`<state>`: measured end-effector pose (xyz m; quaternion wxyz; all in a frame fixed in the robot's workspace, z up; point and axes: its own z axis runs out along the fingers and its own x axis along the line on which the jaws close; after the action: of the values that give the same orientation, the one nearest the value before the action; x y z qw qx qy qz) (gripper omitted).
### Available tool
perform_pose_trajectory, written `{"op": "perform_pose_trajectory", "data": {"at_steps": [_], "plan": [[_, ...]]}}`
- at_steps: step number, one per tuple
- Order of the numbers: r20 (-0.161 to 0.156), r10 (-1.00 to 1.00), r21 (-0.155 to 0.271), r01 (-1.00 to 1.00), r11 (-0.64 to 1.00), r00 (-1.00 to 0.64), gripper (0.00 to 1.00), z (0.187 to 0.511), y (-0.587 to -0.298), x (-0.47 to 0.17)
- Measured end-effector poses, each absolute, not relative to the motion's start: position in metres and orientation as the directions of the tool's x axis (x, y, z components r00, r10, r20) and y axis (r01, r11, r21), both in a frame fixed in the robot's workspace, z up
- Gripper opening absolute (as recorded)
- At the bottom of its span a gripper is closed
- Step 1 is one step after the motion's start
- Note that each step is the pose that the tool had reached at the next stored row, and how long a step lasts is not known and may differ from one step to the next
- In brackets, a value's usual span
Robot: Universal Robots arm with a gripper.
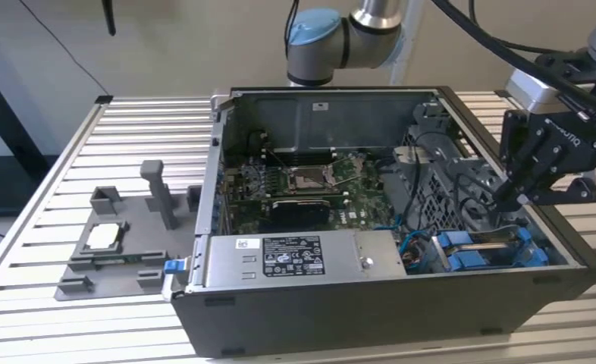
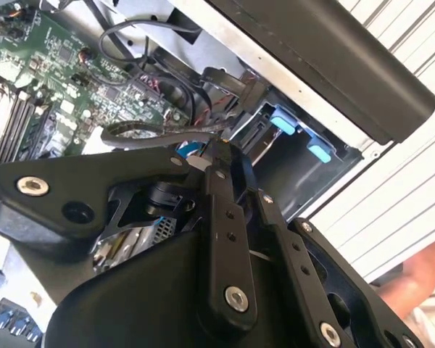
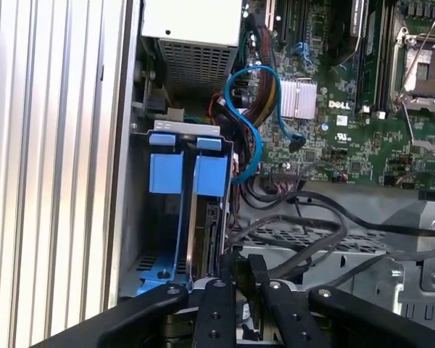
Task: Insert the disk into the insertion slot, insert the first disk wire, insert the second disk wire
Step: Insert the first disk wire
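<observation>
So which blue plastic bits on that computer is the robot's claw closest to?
The insertion slot's blue tabs, at the exterior view's right: the jaws hang just above them. The small blue latch sits far off at that view's left.

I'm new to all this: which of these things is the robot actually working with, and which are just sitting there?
Job in hand:
- gripper, over the case
- disk in its blue carrier, standing in the slot
- black cable by the gripper, possibly a disk wire

Just lying about:
- power supply
- motherboard
- grey fixture plate on the table
</observation>
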<state>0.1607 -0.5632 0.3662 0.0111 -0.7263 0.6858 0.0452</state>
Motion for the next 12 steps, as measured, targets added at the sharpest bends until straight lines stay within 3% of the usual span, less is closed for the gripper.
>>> {"op": "perform_pose_trajectory", "data": {"at_steps": [12], "plan": [[-0.081, -0.996, 0.048, -0.998, -0.042, 0.038, 0.2, 0.3566, -0.5678, 0.1624]]}}
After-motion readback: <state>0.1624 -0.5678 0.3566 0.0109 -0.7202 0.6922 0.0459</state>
